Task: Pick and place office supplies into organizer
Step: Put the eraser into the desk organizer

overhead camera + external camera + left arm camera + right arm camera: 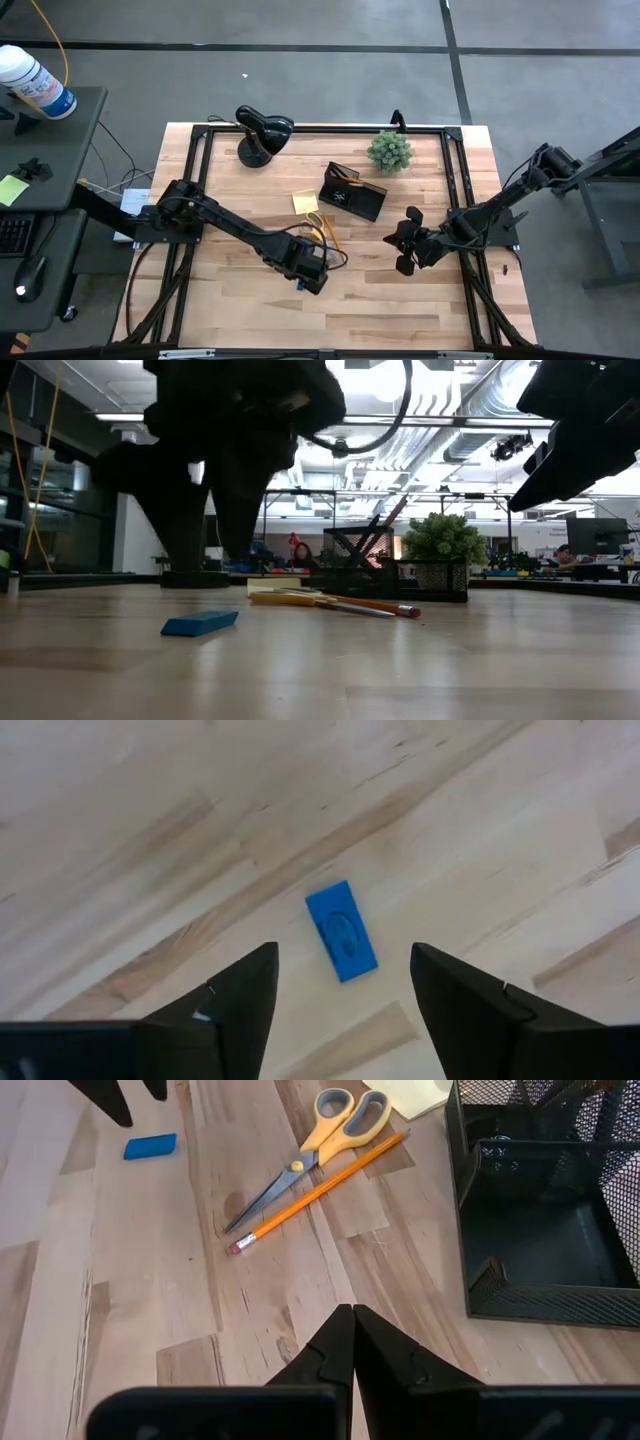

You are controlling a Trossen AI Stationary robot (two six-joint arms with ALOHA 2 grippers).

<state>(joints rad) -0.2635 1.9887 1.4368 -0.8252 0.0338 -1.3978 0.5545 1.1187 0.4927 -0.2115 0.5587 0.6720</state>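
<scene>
A small blue block lies flat on the wooden table, toward its near edge. My left gripper hangs right above it, pointing down and open, one finger on either side of the block and clear of it; the low view shows the block alone on the wood. Yellow-handled scissors and an orange pencil lie side by side near a yellow sticky-note pad. The black mesh organizer stands at mid-table. My right gripper waits shut to the organizer's right, above the table.
A black desk lamp and a small green potted plant stand along the far edge. Bare wood stretches across the table's near part. The organizer's low front tray faces my right gripper.
</scene>
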